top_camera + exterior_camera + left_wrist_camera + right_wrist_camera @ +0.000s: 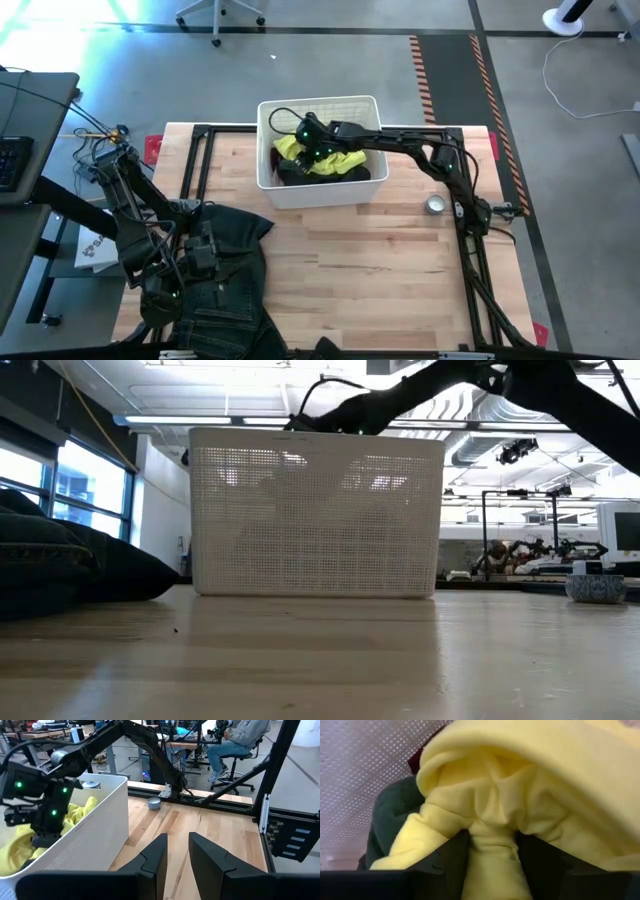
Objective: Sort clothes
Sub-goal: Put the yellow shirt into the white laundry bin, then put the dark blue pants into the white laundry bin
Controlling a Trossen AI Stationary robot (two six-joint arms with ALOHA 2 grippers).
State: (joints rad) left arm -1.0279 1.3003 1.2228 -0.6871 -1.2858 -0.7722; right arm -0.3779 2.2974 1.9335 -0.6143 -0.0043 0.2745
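One white basket (318, 191) sits at the table's (380, 260) twelve o'clock, holding one yellow shirt (335, 160) over a dark green garment (390, 815). The right gripper (492, 865) pinches the shirt. Jeans (225, 290) lie at seven o'clock under the left gripper (175, 857), fingers parted.

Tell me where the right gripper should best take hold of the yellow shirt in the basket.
From above, on the raised fold at the top of the yellow shirt, probably. It lies bunched over the dark green garment inside the white basket, whose walls block the sides. The right gripper already pinches such a ridge between its fingers.
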